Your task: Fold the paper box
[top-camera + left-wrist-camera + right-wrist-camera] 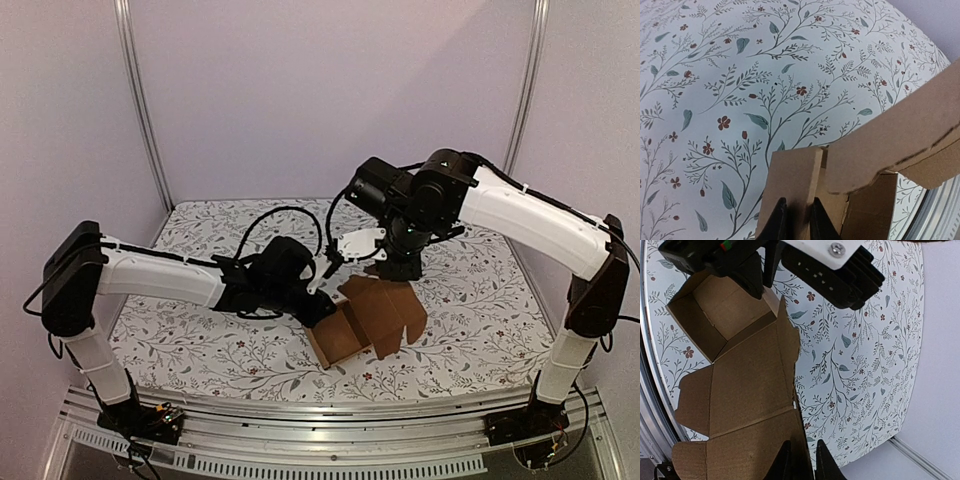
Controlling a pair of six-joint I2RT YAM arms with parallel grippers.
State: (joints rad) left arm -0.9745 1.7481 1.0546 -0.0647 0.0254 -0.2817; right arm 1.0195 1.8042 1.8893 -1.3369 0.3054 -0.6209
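Top external view puts the half-formed paper box point(365, 320) toward the surface's point(200, 350) near edge, left gripper point(796, 220) closing on an upright wall, right gripper point(802, 460) narrowly astride a splayed flap, grip unclear; next, that flap probably needs swinging inward.

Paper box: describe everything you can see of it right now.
The paper box is plain brown cardboard, half folded: an open-topped tray with upright walls at its near-left end, the remaining panels and flaps spread out beyond. It lies on the floral tablecloth. The left tool is closing on one upright wall; the right tool straddles a flap edge, grip unclear.
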